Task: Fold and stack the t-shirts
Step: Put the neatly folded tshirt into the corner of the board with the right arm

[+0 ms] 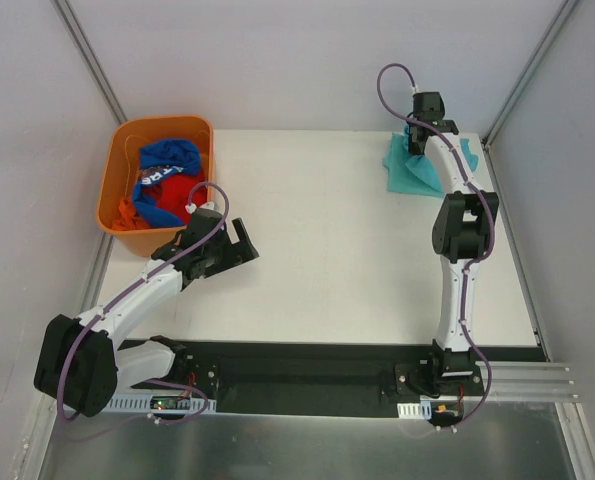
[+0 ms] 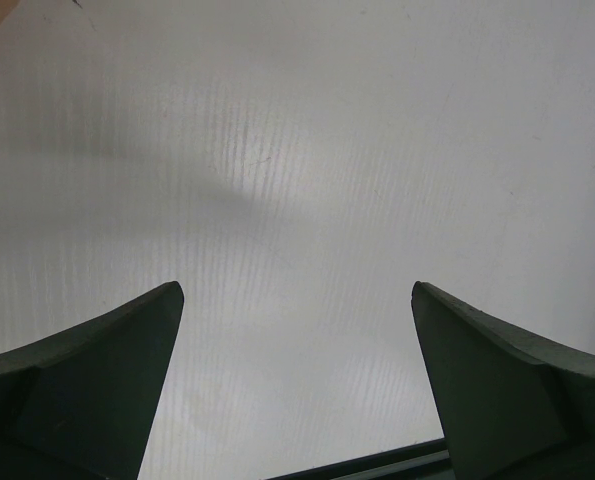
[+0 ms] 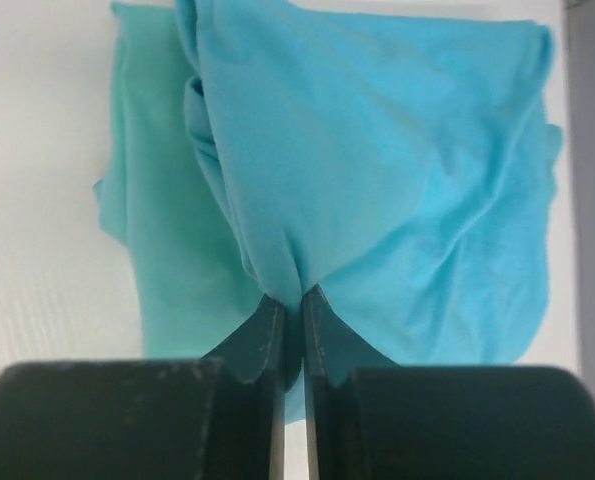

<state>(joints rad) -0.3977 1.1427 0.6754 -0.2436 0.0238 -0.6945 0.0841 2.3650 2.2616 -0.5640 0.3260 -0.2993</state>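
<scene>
Where the white table (image 1: pixel 327 250) ends, pale grey walls (image 1: pixel 277 60) stand at 9, 12 and 3 o'clock. A black strip (image 1: pixel 307 365) carrying both arm bases runs along 6 o'clock. The table top is matt and flat, and the left wrist view shows fine parallel ribs in it.

At the 10 o'clock corner sits an orange plastic bin (image 1: pixel 117 215), rectangular with rounded corners. Inside it lie a royal-blue garment (image 1: pixel 167 158) with white letters, a red garment (image 1: pixel 165 205) and an orange garment (image 1: pixel 127 212), all crumpled.

The t-shirts (image 1: pixel 412 175) lie at 1 o'clock, near the far right corner. Both are of soft, thin cloth with loose wrinkles. The teal t-shirt (image 3: pixel 157 250) is greener, and the turquoise t-shirt (image 3: pixel 417 180) lies partly over it.

The right fingers (image 3: pixel 273 325) are pressed together on a gathered fold of the turquoise t-shirt, and the cloth runs in pleats toward their tips. The left fingers (image 2: pixel 127 340), dark and wedge-shaped, stand wide apart over bare table at 9 o'clock, near the bin, and hold nothing.
</scene>
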